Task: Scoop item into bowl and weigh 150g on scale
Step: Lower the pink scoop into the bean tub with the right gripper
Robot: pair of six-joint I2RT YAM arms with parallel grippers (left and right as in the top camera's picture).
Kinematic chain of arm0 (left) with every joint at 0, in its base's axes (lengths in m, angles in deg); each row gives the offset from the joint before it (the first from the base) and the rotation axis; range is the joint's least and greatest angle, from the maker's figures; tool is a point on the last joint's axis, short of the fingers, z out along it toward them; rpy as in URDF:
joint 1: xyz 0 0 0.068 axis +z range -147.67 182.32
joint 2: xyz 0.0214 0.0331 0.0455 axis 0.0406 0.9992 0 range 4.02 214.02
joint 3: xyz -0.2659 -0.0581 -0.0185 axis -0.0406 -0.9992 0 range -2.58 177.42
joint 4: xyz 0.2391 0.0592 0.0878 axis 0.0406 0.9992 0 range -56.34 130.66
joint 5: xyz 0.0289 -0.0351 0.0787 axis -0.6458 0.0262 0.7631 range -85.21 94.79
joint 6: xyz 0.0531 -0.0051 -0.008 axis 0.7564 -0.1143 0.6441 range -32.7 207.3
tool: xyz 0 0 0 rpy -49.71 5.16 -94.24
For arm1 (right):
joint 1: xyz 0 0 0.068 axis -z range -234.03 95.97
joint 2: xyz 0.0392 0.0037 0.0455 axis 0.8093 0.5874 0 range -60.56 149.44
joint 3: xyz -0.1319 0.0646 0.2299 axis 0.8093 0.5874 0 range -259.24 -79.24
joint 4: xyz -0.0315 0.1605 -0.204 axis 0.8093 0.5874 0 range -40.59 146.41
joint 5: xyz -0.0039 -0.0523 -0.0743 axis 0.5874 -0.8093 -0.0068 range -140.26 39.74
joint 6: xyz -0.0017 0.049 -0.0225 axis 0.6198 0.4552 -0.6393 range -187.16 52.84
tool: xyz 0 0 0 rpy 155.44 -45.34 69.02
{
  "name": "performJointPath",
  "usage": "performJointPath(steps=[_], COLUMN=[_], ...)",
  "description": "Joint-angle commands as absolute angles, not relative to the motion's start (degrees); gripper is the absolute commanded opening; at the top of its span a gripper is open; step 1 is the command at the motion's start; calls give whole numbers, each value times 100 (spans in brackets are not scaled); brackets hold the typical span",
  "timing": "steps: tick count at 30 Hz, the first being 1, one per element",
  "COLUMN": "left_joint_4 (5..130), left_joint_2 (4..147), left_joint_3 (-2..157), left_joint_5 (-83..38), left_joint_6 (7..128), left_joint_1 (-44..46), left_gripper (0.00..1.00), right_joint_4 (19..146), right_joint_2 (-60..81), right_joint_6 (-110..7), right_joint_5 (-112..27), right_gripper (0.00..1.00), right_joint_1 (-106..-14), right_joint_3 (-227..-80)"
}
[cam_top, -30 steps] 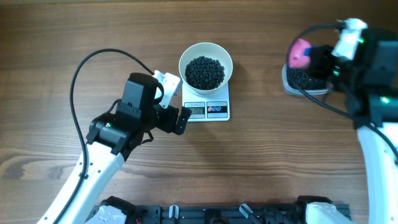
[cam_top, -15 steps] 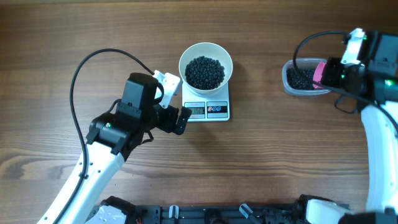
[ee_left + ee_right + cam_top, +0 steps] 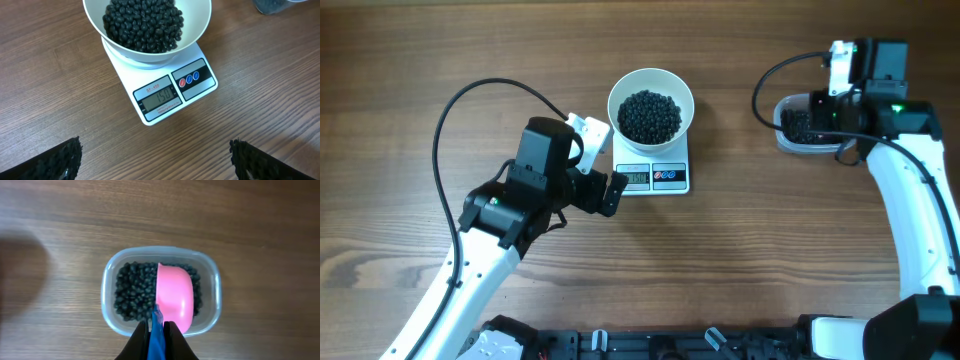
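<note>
1. The tabletop [image 3: 770, 260] is brown wood with visible grain and a low sheen.
2. The bowl [image 3: 197, 30] is smooth, glossy white; the item [image 3: 142, 22] in it is black pieces with a faint shine.
3. The scale [image 3: 167, 87] is smooth white plastic.
4. The tub [image 3: 107, 300] is clear plastic; the pink scoop [image 3: 175, 297] looks like smooth plastic.
5. The left fingers [image 3: 60, 157] carry black, rough, knobbly pads.

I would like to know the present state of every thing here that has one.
bowl, on the scale, holding beans.
scale, switched on, display shows 150.
tub, uncovered, partly filled with beans.
scoop, in the tub, held by its handle.
left gripper, jaws open, empty.
right gripper, jaws shut on the scoop.
</note>
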State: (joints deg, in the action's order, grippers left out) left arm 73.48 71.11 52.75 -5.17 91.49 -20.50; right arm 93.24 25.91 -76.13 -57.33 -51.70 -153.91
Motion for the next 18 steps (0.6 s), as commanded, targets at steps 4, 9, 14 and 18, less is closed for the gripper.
performJointPath(steps=[4, 9, 14, 18], left_joint_4=[7332, 7332, 7332, 7332], left_joint_2=[7122, 7122, 7122, 7122], left_joint_3=[5248, 5248, 5248, 5248], left_joint_5=[-604, -606, -606, -604], left_joint_6=[9155, 9155, 9157, 9157], left_joint_1=[-2081, -2081, -2081, -2081], left_gripper=[100, 100, 100, 100], right_joint_4=[9305, 9526, 9816, 9825], right_joint_2=[2624, 2624, 2624, 2622], right_joint_6=[-7694, -7447, -7270, -6962], right_joint_5=[-6227, -6074, -6076, -6070], right_gripper=[17, 55, 91, 93], right_joint_1=[-5253, -5253, -5253, -5251], right_joint_3=[-15487, -15487, -15487, -15487])
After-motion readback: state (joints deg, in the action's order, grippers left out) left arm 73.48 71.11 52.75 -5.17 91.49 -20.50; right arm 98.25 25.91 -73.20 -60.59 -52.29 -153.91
